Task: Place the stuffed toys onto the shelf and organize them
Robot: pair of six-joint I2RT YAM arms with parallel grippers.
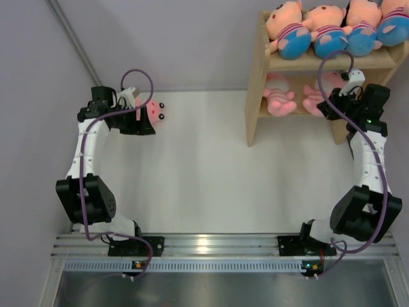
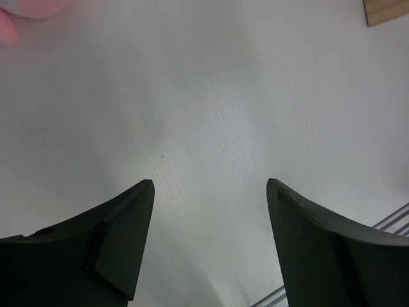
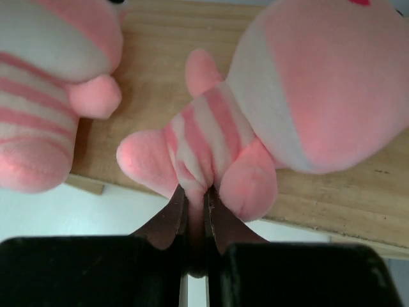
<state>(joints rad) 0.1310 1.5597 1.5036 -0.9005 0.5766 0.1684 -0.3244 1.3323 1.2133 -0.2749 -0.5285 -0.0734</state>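
Pinching striped belly of pink toy [image 3: 214, 137], frame centre, right end effector [image 3: 195, 190] clenched on it; slide gently deeper onto shelf [image 3: 156, 38], clear of neighbour toy [image 3: 38, 96] at left. Left end effector [image 2: 211, 187] released.

We see bright, even light washing the white worktop [image 1: 211, 166], glare streaking the metal rail [image 1: 204, 242]; in the left wrist view, the corner toy [image 2: 29, 7] blurs out of focus.
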